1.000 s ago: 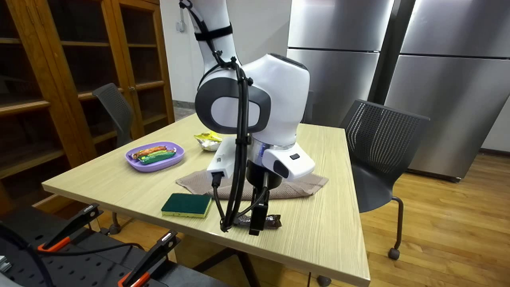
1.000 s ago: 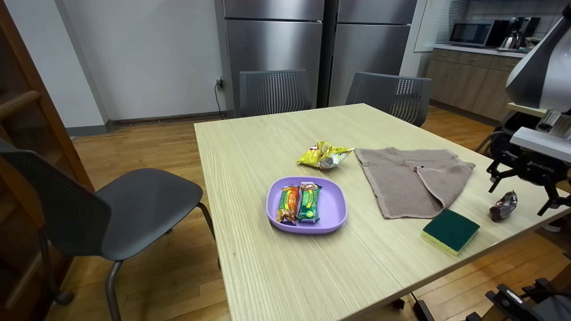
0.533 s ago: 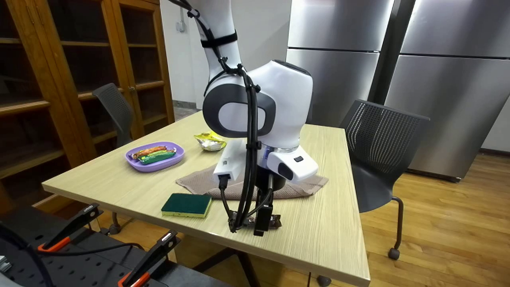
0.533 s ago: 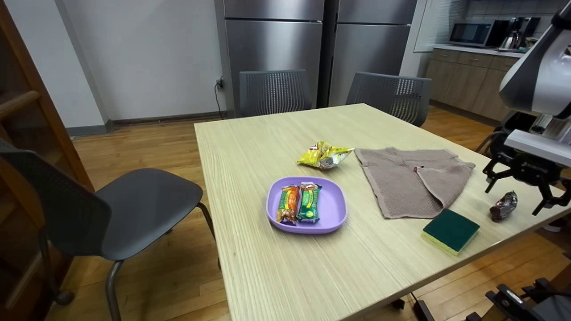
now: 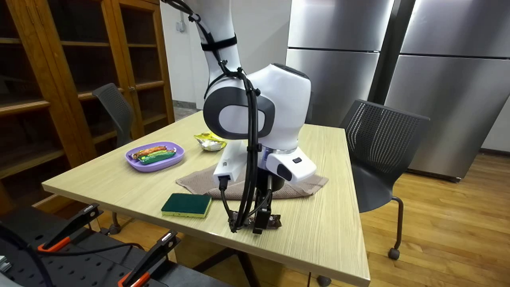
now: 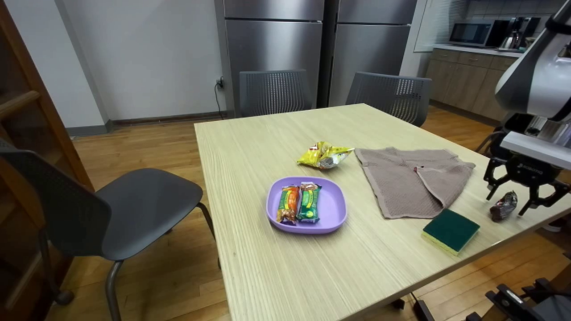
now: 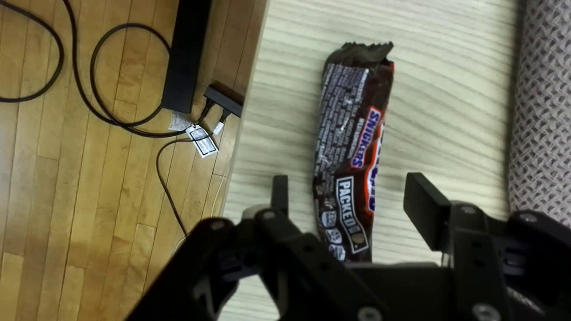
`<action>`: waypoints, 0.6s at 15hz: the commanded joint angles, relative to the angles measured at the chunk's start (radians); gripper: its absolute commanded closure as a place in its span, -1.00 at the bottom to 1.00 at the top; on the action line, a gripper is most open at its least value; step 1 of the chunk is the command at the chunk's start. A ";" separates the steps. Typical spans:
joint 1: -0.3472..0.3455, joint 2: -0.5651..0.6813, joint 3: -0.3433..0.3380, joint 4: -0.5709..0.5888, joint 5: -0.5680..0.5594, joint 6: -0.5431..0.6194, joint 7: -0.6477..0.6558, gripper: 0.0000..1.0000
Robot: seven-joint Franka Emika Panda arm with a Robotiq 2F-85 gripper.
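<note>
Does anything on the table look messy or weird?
The grayish-brown towel looks messy: part of it is folded over, so it isn't lying flat. The yellow snack bag beside it looks crumpled. I see no spills.

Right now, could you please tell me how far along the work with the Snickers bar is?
Done: the gripper is over the Snickers bar, its fingers on either side. In hand: the grasp, not yet made; the gripper is open, with table visible between the bar and both fingers. Left: probably closing and lifting, as the bar lies on the table.
</note>
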 commanded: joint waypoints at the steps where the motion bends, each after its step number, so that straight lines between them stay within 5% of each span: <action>1: -0.021 0.003 0.025 0.008 -0.008 0.014 0.011 0.25; 6: -0.008 0.003 0.014 0.007 0.013 0.013 -0.006 1.00; 9: -0.007 0.000 0.015 0.006 0.013 0.012 -0.007 0.94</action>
